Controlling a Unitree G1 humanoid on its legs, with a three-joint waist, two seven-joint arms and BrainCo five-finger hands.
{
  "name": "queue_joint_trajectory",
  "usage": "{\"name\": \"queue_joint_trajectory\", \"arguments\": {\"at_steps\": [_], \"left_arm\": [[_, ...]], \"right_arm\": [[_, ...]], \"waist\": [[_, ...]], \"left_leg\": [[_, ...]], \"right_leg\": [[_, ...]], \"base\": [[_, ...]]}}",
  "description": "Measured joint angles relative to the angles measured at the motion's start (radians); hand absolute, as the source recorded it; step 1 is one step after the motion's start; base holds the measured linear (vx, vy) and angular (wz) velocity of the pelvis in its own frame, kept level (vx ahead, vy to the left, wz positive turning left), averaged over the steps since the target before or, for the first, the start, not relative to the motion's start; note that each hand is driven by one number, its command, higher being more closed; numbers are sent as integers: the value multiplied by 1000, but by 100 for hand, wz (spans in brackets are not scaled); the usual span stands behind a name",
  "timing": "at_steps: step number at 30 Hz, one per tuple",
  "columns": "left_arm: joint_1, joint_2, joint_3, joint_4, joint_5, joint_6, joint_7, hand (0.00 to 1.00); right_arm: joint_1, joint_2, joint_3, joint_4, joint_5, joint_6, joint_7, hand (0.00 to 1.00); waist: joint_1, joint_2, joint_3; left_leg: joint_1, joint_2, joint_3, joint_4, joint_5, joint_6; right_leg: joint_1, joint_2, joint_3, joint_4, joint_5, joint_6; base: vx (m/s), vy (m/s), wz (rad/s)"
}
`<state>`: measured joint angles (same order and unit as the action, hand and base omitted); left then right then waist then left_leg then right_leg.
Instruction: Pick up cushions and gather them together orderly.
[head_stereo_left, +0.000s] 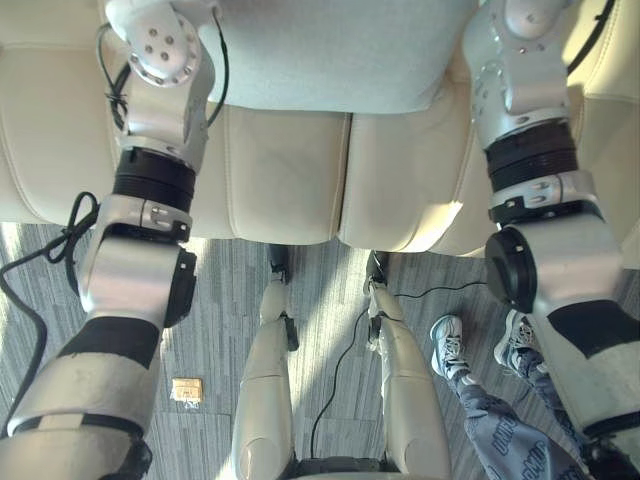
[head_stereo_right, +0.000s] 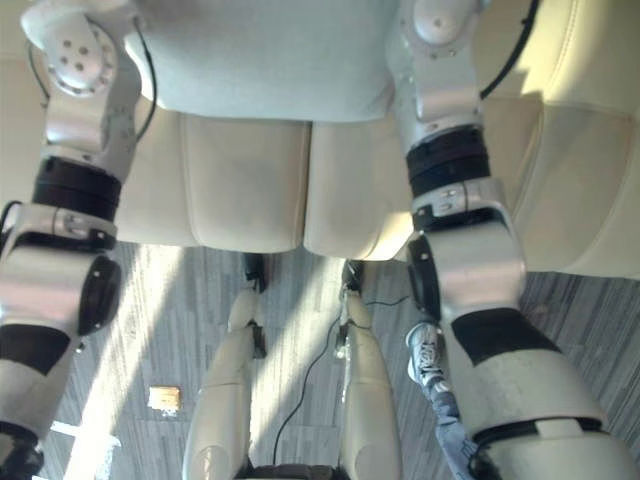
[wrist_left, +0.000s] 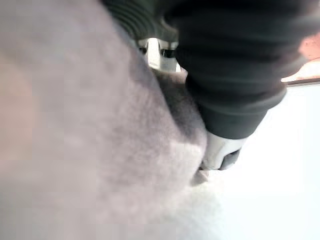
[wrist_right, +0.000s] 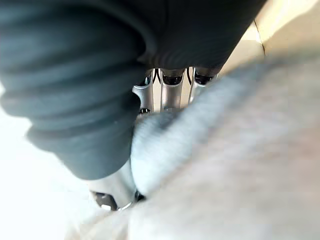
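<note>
A pale grey-blue cushion (head_stereo_left: 330, 55) hangs above the cream sofa seat, between my two forearms. In the left wrist view its fuzzy fabric (wrist_left: 100, 150) bulges between the fingers and thumb of my left hand (wrist_left: 220, 152), which are opening to let go of its edge. In the right wrist view the cushion's edge (wrist_right: 225, 165) sits between the silver fingers of my right hand (wrist_right: 170, 95) and the thumb below, which are opening to let go of it. Both arms reach up past the top of the eye views, one at each side of the cushion (head_stereo_right: 260, 55).
The cream leather sofa (head_stereo_left: 290, 180) spans the view, its front edge over grey striped carpet (head_stereo_left: 230, 270). A person's sneakers and patterned trouser legs (head_stereo_left: 450, 345) stand at the lower right. A small tan object (head_stereo_left: 187, 389) lies on the floor at the lower left.
</note>
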<state>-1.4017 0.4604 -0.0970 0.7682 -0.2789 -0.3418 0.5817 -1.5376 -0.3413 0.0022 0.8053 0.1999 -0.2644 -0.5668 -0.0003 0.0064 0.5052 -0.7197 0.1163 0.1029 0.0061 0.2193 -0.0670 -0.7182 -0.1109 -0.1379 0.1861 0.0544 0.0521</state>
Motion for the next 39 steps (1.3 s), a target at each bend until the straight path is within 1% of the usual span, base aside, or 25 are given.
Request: {"name": "queue_joint_trajectory", "arguments": {"at_steps": [2, 4, 6, 9, 10, 13, 14, 15, 17, 18, 21, 22, 23, 25, 26, 28, 29, 30, 31, 32, 33, 35, 37, 38, 39], "left_arm": [[0, 1, 4, 0, -1, 2, -9, 0], [1, 4, 35, -4, -22, 6, -35, 0], [16, 13, 62, -16, -41, 11, -44, 0], [67, 58, 109, -34, -86, 30, -72, 0], [101, 87, 141, -34, -119, 42, -93, 0], [130, 121, 196, -35, -159, 59, -134, 0], [147, 125, 210, -46, -178, 73, -156, 0], [154, 127, 214, -52, -180, 76, -161, 0], [202, 131, 227, -106, -186, 88, -195, 0], [213, 131, 230, -124, -186, 90, -197, 0], [323, 127, 245, -261, -182, 95, -197, 0], [401, 99, 264, -349, -175, 95, -196, 0], [437, 81, 269, -388, -174, 94, -195, 0], [593, -1, 275, -508, -137, 92, -195, 0], [631, -19, 274, -530, -130, 92, -195, 0], [813, -107, 274, -626, -94, 94, -206, 0], [855, -133, 275, -645, -90, 96, -215, 0], [959, -189, 271, -685, -74, 101, -234, 0], [1105, -251, 250, -708, -57, 105, -265, 0], [1145, -263, 239, -711, -54, 107, -274, 0], [1254, -288, 219, -717, -47, 109, -306, 0], [1400, -321, 195, -716, -29, 114, -358, 0], [1493, -342, 170, -702, -14, 115, -403, 0], [1538, -354, 152, -657, -3, 119, -436, 0], [1548, -360, 148, -632, 5, 122, -452, 0]], "right_arm": [[14, -15, 0, -8, 15, -1, 12, 0], [36, -43, -34, -28, 77, 0, 37, 0], [80, -68, -59, -81, 121, 0, 48, 0], [160, -136, -113, -139, 167, 2, 68, 0], [207, -178, -161, -171, 193, 5, 82, 0], [276, -233, -215, -227, 245, 9, 111, 0], [318, -250, -239, -249, 273, 10, 128, 0], [329, -254, -243, -250, 279, 10, 131, 0], [418, -259, -293, -294, 294, 18, 150, 0], [436, -259, -301, -307, 298, 19, 155, 0], [561, -257, -318, -383, 315, 28, 179, 0], [638, -252, -319, -434, 315, 34, 190, 0], [676, -244, -323, -460, 314, 35, 196, 0], [833, -181, -359, -533, 307, 39, 221, 0], [864, -163, -364, -541, 306, 39, 224, 0], [1009, -65, -388, -578, 270, 42, 251, 0], [1040, -37, -395, -592, 269, 44, 256, 0], [1122, 21, -395, -606, 250, 45, 272, 0], [1249, 88, -390, -606, 205, 45, 303, 0], [1280, 109, -389, -606, 190, 46, 314, 0], [1367, 163, -389, -601, 163, 45, 340, 0], [1478, 232, -379, -589, 124, 48, 384, 0], [1565, 262, -359, -568, 99, 48, 419, 0], [1611, 267, -344, -524, 74, 51, 443, 0], [1631, 268, -341, -502, 72, 52, 455, 0]], "waist": [[1, 0, 0], [3, 0, 0], [5, 0, 0], [6, -1, 0], [11, -1, 0], [12, -1, 0], [14, -1, 0], [14, -1, 0], [15, -2, -1], [15, -2, -1], [18, -2, -1], [26, -1, -2], [29, -2, -2], [33, -3, -4], [33, -4, -5], [37, -5, -6], [37, -5, -6], [36, -5, -11], [38, -7, -85], [39, -8, -105], [39, -9, -134], [40, -11, -155], [40, -11, -198], [38, -11, -221], [38, -11, -230]], "left_leg": [[-3, 2, 0, 3, 0, 0], [-14, 4, 2, 15, -1, 0], [-14, 8, 5, 16, -1, 0], [-14, 14, 11, 32, -7, 3], [-9, 18, 22, 49, -14, 3], [12, 21, 26, 47, -14, 3], [30, 22, 27, 45, -14, 3], [37, 22, 28, 45, -14, 2], [77, 25, 29, 29, -21, 0], [83, 26, 29, 28, -24, -1], [125, 27, 28, 17, -23, -1], [153, 25, 28, 12, -17, -4], [165, 23, 27, 11, -19, -6], [220, 11, 11, 11, -23, -11], [230, 8, 5, 11, -25, -13], [274, 0, -16, 9, -31, -18], [288, -3, -24, 8, -31, -18], [321, -6, -35, 4, -36, -18], [321, -13, -47, 5, -58, -25], [322, -14, -51, 6, -62, -27], [346, -16, -57, 6, -76, -30], [406, -19, -58, 5, -93, -32], [428, -18, -58, 5, -104, -32], [449, -18, -58, 4, -108, -31], [460, -18, -58, 3, -110, -29]], "right_leg": [[-1, 0, 0, 0, 0, 0], [-8, 1, 2, 2, 0, 0], [-9, 2, 2, 5, 0, 0], [-14, 4, 3, 28, 0, 0], [-12, 5, 6, 39, 0, 0], [7, 5, 7, 39, -1, 0], [26, 5, 4, 39, -6, -1], [33, 5, 1, 40, -9, -3], [65, 4, -13, 57, -25, -8], [70, 4, -15, 59, -27, -8], [106, 2, -23, 74, -45, -10], [130, -1, -26, 82, -57, -9], [141, -4, -30, 89, -66, -10], [194, -18, -47, 121, -105, -7], [203, -20, -50, 129, -113, -6], [251, -30, -71, 149, -146, -7], [268, -31, -77, 149, -152, -7], [309, -32, -89, 148, -165, -4], [318, -32, -98, 149, -188, -3], [321, -33, -100, 148, -193, -2], [350, -33, -105, 139, -203, -2], [415, -32, -104, 120, -213, 1], [446, -28, -106, 95, -213, 2], [478, -27, -109, 79, -211, 4], [493, -26, -111, 71, -211, 4]], "base": [[40, -2, 0], [0, 0, 0], [13, -3, -4], [-3, -6, -5], [-18, -12, -9], [-12, -8, -4], [0, 0, 0], [-22, -32, 6], [-13, -51, 11], [3, -53, 14], [44, -57, 13], [56, -44, 9], [90, -57, 20], [107, -56, 34], [113, -56, 38], [119, -63, 32], [130, -67, 33], [154, -58, 38], [127, -45, 36], [164, -29, 26], [126, -14, 12], [131, -16, 2], [106, -5, -2], [101, 2, 4], [117, 1, 8]]}}
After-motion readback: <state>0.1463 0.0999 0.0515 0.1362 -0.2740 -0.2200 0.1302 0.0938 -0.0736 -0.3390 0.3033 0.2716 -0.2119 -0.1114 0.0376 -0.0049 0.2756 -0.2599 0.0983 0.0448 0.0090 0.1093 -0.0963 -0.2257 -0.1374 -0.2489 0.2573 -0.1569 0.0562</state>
